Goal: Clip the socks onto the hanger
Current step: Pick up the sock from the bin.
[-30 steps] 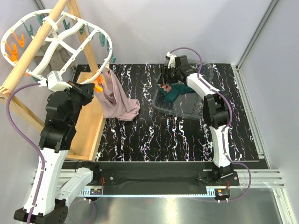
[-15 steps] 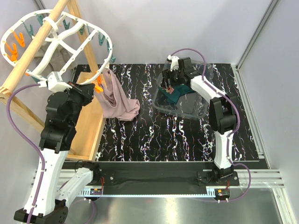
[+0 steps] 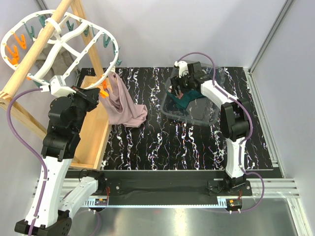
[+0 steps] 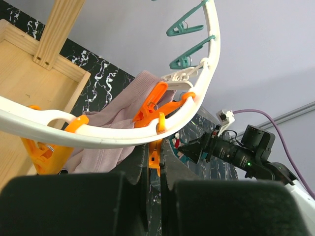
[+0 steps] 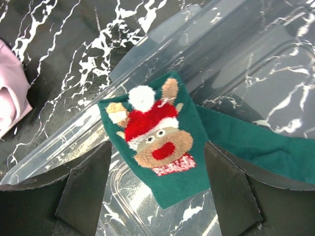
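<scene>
The left hand (image 4: pixel 153 178) is raised above the left edge of the desk (image 3: pixel 162 142), up against the hanger (image 4: pixel 113 140). Its own camera shows its fingers only as two dark, blurred blocks along the bottom of the view, with a thin slit between them. An orange peg (image 4: pixel 154 160) dangles into that slit, but I cannot tell whether it is pinched. The hanger's white rim sweeps across that view and is cut off at the left and the top. Teal pegs (image 4: pixel 184 27) hang from its upper stretch. A pink cloth (image 3: pixel 123 105) reaches from the rim down onto the desk, its upper end partly hidden behind the rim.

Farther in, toward the far right corner, a clear bin (image 5: pixel 246 59) sits on the desk with the right hand (image 5: pixel 157 164) over it. The fingers are spread wide on either side of a sock (image 5: pixel 152 132), at the end bearing a red-hatted reindeer; contact cannot be made out. A green strip (image 5: pixel 261 147) runs off the right edge, either the same sock or the second one. From above, the arm covers most of both.

At the far left corner, the wooden frame (image 3: pixel 93 137) carries the hanger, and a grey cloth (image 3: pixel 58 63) is largely hidden behind it.
</scene>
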Motion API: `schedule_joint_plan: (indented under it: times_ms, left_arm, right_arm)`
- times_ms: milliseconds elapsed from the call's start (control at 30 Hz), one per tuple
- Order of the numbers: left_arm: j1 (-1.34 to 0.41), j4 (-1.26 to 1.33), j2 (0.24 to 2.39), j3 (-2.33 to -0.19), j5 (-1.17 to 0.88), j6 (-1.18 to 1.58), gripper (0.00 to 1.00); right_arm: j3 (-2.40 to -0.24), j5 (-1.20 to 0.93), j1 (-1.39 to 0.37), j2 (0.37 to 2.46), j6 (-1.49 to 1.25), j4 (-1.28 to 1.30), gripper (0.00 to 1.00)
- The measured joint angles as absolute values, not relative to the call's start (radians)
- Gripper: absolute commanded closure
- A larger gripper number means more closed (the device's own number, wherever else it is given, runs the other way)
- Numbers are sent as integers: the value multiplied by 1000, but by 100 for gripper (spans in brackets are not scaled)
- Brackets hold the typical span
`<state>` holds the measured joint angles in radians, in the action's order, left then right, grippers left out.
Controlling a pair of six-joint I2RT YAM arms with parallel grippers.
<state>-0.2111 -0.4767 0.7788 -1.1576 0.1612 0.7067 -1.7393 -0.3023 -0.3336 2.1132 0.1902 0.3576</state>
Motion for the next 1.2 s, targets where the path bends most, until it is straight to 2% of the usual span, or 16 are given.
schedule_joint_plan:
  times_ms: [200,333,367,467,500,567,600,1000,1200]
  left_arm:
    - [-211,-477,779,-1158,161,707,100]
    - [-211,-477,779,-1158,160,707,100]
    - [-211,-477,779,-1158,159,707,100]
    - [-211,-477,779,-1158,159,707,100]
    - [-211,-477,779,-1158,159,707,100]
    - [-211,-477,779,-1158,159,707,100]
    - [-211,-477,778,-1158,159,707,100]
    - [-211,-476,776,-1153,158,707,100]
    - [-211,-476,772,-1151,156,708,100]
  right_arm:
    - [-1743,-345,-334,2161,224,362,20]
    - [-1746,-368,-334,2202,230,373,28]
    - [-1746,-370,-334,2207,230,372,39]
    - [-1744,-385,-334,2208,224,363,61]
    - [-1738,-387,-334,2206,221,344,75]
    - [-1715,-388,-334,2196,215,312,88]
    - [-1699,-387,-334,2188,210,303,100]
    - [-1566,-389,-334,1903,179,229,100]
    - [-1566,-549,-343,1797,189,242,100]
